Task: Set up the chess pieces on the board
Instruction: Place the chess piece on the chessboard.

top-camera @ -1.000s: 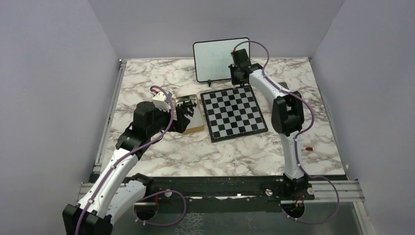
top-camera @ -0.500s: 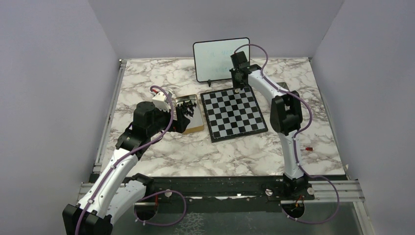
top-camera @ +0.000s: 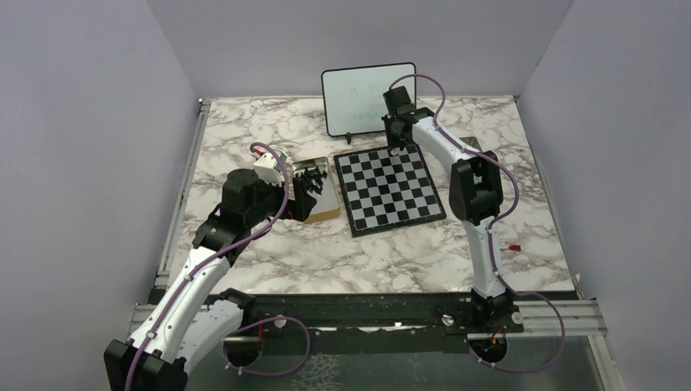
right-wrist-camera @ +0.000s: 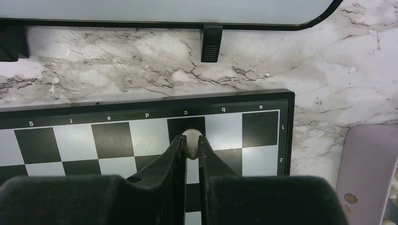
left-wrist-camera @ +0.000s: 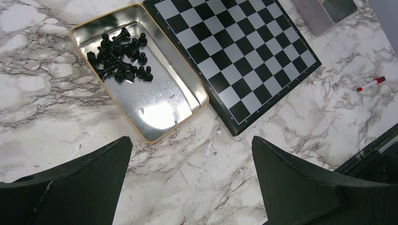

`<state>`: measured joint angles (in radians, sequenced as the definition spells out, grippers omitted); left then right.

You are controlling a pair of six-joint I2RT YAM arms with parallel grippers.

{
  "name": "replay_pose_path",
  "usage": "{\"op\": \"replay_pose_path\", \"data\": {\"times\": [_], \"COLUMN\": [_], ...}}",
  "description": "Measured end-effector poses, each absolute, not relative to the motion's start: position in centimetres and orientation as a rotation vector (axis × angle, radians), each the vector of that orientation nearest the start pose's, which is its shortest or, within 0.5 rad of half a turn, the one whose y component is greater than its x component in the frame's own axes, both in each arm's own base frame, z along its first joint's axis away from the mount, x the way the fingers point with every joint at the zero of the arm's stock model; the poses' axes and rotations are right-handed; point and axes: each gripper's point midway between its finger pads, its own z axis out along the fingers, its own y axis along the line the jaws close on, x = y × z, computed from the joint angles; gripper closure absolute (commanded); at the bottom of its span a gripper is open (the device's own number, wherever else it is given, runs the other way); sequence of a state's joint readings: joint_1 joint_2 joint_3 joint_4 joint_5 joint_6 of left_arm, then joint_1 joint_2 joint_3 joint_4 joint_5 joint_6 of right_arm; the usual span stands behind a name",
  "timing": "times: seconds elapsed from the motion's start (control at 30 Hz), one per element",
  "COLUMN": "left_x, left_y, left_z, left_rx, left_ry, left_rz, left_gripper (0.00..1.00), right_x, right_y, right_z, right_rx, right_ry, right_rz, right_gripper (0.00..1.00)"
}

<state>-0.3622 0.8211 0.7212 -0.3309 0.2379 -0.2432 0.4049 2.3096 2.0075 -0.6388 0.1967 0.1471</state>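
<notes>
Shifted over the board's point(top-camera: 389, 189) far edge, right tool point(right-wrist-camera: 190, 141) pinches a chessman point(right-wrist-camera: 190, 137) (left tool point(left-wrist-camera: 190, 143) agape).

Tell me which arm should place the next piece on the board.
Right. The right gripper is shut on a pale chess piece directly over the board, at its edge row, column c. The left gripper is open and empty, near the tin of black pieces.

We count 1 board point(top-camera: 389, 189), 1 whiteboard point(top-camera: 358, 94), 2 tins point(left-wrist-camera: 155, 112), 1 red pen point(left-wrist-camera: 371, 84) and 1 pale chess piece point(right-wrist-camera: 189, 136); the black pieces point(left-wrist-camera: 119, 58) overlap too much.
</notes>
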Motion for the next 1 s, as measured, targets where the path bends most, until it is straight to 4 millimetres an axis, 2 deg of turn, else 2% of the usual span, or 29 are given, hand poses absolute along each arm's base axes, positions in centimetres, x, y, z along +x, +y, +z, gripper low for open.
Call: {"op": "replay_pose_path", "data": {"times": [1.0], "left_x": [25.59], "left_y": [-15.16], "left_z": [20.41], "left_rx": [0.277], "left_ry": [2.025], "left_rz": [-0.622], "left_gripper": [0.01], "right_x": [53.09], "right_y": [19.86], "right_z": [6.87], "right_rx": [-0.241], "right_ry": [2.47], "right_rz": [0.0], "right_gripper": [0.84]}}
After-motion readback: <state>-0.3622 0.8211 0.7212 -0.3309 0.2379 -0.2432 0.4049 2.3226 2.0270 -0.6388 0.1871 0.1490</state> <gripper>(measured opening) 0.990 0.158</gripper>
